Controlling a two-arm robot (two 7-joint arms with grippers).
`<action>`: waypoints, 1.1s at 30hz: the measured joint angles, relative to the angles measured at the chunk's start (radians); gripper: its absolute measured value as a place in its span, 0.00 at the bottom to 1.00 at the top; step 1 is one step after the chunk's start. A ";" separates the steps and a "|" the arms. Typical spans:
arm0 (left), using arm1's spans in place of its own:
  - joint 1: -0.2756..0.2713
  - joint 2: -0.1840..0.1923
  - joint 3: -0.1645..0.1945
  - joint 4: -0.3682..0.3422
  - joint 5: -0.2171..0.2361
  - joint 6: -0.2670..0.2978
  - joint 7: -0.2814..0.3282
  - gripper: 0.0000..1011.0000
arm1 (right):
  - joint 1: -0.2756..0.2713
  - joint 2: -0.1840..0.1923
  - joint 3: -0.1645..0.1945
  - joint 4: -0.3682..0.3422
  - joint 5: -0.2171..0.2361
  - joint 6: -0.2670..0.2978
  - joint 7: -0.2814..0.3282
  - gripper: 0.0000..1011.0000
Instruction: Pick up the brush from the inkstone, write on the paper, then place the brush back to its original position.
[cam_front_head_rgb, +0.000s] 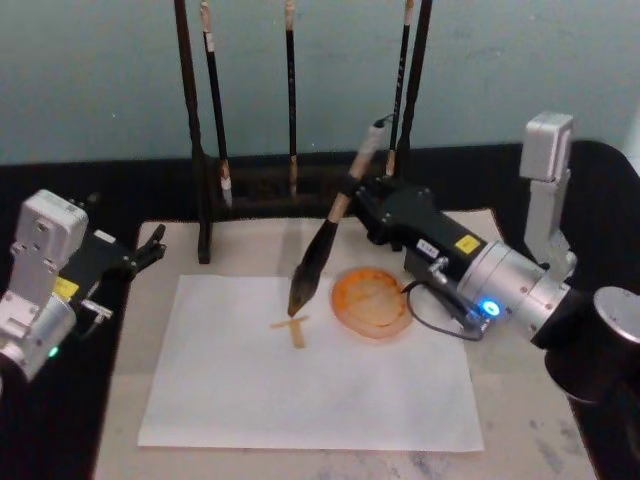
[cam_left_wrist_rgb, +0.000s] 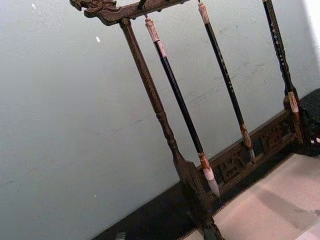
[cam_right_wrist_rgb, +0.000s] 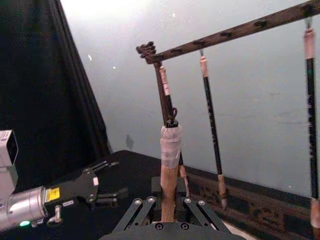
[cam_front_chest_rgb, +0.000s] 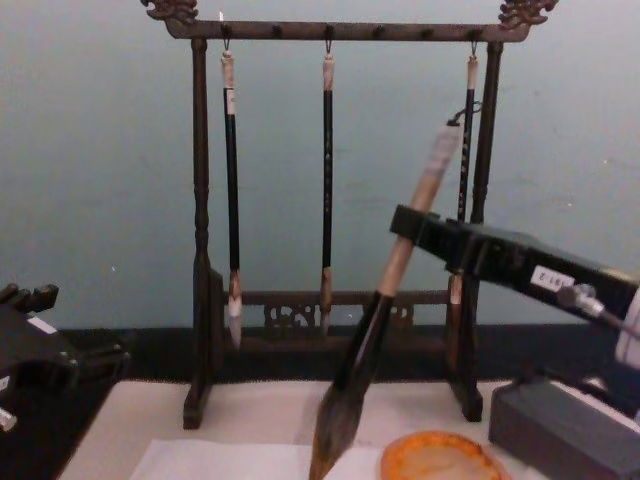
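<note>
The brush (cam_front_head_rgb: 325, 245) slants down to the left, its bristle tip just above the paper (cam_front_head_rgb: 310, 385) beside a small tan cross-shaped mark (cam_front_head_rgb: 292, 328). My right gripper (cam_front_head_rgb: 362, 200) is shut on the brush's pale handle, reaching in from the right. In the right wrist view the handle (cam_right_wrist_rgb: 169, 165) stands between the fingers (cam_right_wrist_rgb: 142, 207). The chest view shows the brush (cam_front_chest_rgb: 370, 330) tilted, gripped by the right gripper (cam_front_chest_rgb: 410, 225). The round orange inkstone (cam_front_head_rgb: 370, 300) sits just right of the tip, on the paper's far right part. My left gripper (cam_front_head_rgb: 150, 245) is parked at the left, open and apart from the paper.
A dark wooden brush rack (cam_front_head_rgb: 200, 150) with three thin black-handled brushes (cam_front_chest_rgb: 232, 200) stands behind the paper, close behind the held brush's top. The paper lies on a cream mat (cam_front_head_rgb: 250, 255) on a black table. The left wrist view looks at the rack (cam_left_wrist_rgb: 150, 90).
</note>
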 joint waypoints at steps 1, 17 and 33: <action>0.000 0.000 0.000 0.000 0.000 0.000 0.000 1.00 | -0.001 -0.004 -0.003 0.000 -0.007 0.000 0.002 0.15; 0.000 0.000 0.000 0.000 0.000 0.000 0.000 1.00 | -0.021 -0.037 -0.010 0.005 -0.072 0.013 0.008 0.15; 0.000 0.000 0.000 0.000 0.000 0.000 0.000 1.00 | -0.024 -0.072 0.010 0.032 -0.116 0.010 -0.010 0.15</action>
